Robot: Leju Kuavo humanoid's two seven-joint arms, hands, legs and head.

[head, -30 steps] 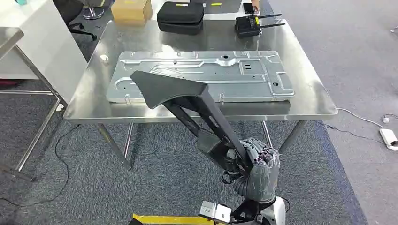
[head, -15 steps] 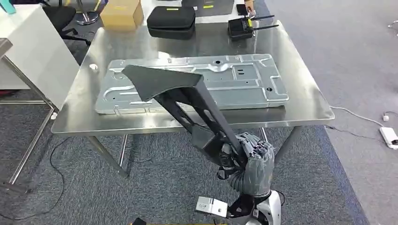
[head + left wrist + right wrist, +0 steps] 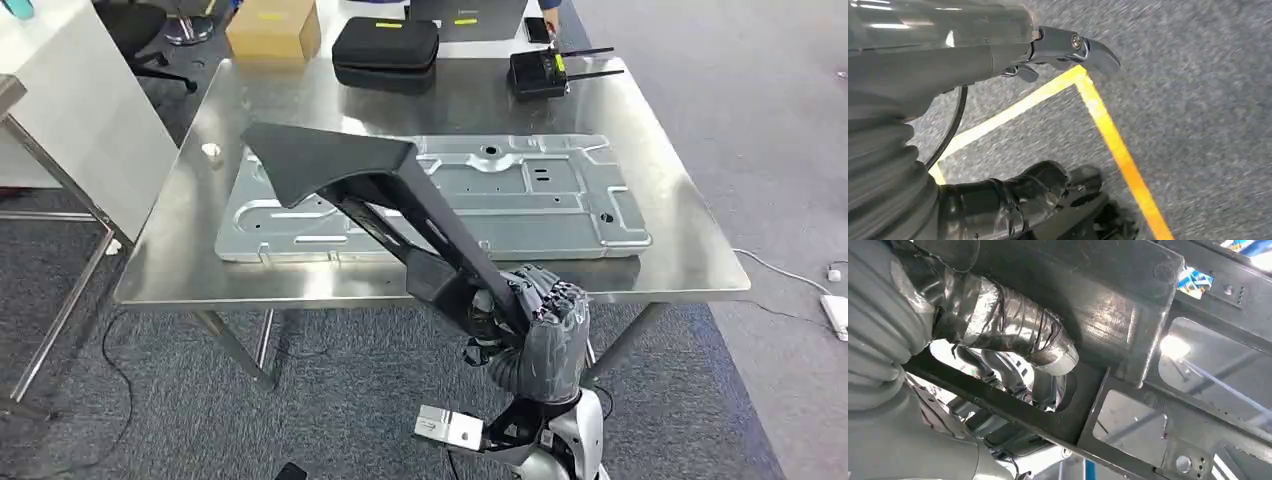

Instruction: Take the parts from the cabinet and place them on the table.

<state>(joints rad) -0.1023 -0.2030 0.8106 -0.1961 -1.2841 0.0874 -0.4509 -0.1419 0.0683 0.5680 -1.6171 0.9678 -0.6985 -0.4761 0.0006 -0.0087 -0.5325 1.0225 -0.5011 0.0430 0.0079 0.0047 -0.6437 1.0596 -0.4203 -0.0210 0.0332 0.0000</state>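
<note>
The right robot hand (image 3: 540, 320) is wrapped around the lower end of a long black part (image 3: 385, 215), fingers (image 3: 545, 295) curled over its frame; from the right wrist view the thumb (image 3: 1013, 327) presses across a dark bar of the same part (the ribbed inner side of the piece shows there). The part slants up and away from the hand, its broad flat head raised over the near edge of the steel bench (image 3: 690, 255) and above the left half of a large stamped metal panel (image 3: 520, 195) that lies flat on it. The head does not touch the panel.

The left robot hand (image 3: 1058, 50) hangs over grey carpet (image 3: 1198, 100) crossed by yellow tape (image 3: 1108, 135); it holds nothing, though how far its fingers are apart cannot be told.

At the far edge of the bench sit a black zip case (image 3: 385, 50), a cardboard box (image 3: 272, 28) and a black radio with antennas (image 3: 545, 72). A small white object (image 3: 210, 151) lies near the panel's left corner.
</note>
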